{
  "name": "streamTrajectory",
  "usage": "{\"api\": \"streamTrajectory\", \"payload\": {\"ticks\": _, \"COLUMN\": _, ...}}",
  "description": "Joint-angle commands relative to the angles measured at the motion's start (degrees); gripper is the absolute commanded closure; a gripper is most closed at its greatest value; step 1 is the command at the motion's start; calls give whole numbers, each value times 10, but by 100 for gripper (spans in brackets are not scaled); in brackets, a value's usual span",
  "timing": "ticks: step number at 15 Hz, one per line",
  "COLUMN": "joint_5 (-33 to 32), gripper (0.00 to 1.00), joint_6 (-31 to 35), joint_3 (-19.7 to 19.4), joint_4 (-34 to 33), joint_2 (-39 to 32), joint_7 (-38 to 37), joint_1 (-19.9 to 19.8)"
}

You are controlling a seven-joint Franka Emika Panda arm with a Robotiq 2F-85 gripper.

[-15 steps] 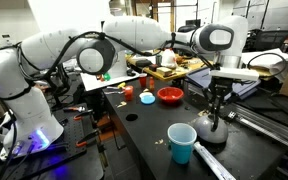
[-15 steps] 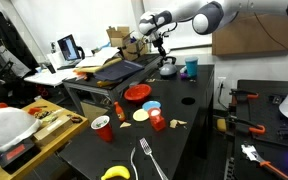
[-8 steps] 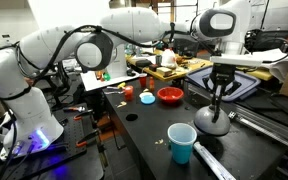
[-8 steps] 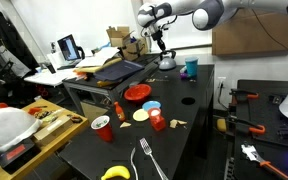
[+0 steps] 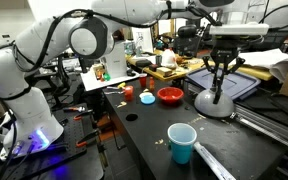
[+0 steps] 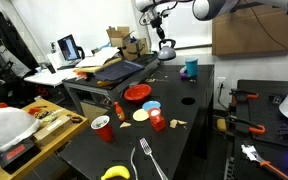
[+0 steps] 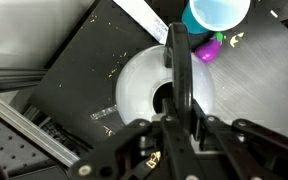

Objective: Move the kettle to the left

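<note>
Here, in an exterior view, the white arm [image 5: 44, 55] rises at the far left and arches across the top of the picture. On the dark bench [image 5: 134, 140], the red bowl [image 5: 170, 96] sits near the middle. The blue cup [image 5: 181, 141] stands at about five o'clock from the bowl, well apart from it. The kettle [image 5: 216, 104] is at about two o'clock from the cup and at three o'clock from the bowl, clear of both. Its base hangs clear of the bench. The claw [image 5: 219, 84] comes straight down at twelve o'clock over the kettle, its fingers pinching the dark arched handle [image 5: 218, 92].

In the exterior view from farther off, a red cup [image 6: 102, 128] stands at the left and a fork [image 6: 147, 158] lies at about four o'clock from it. The kettle [image 6: 167, 53] is at the far end of the bench [image 6: 184, 110] under the claw [image 6: 163, 40]. The blue cup [image 6: 191, 67] is at about four o'clock from the kettle.

In the wrist view the silver kettle [image 7: 144, 85] fills the middle. Its handle [image 7: 179, 55] runs from twelve to six o'clock into the claw [image 7: 179, 118], which is clamped on it from both sides. The blue cup [image 7: 216, 12] is at one o'clock from the kettle.
</note>
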State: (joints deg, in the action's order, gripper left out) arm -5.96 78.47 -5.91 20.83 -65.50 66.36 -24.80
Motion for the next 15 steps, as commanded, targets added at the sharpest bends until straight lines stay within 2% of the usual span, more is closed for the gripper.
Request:
{"api": "streamTrajectory", "payload": {"ticks": 1, "joint_5": -4, "gripper": 95, "joint_6": -31, "joint_3": -2, "joint_4": 13, "joint_2": 40, "joint_7": 5, "joint_1": 2}}
{"api": "streamTrajectory", "payload": {"ticks": 15, "joint_5": -6, "gripper": 95, "joint_6": -93, "joint_3": -3, "joint_4": 15, "joint_2": 120, "joint_7": -6, "joint_1": 12}}
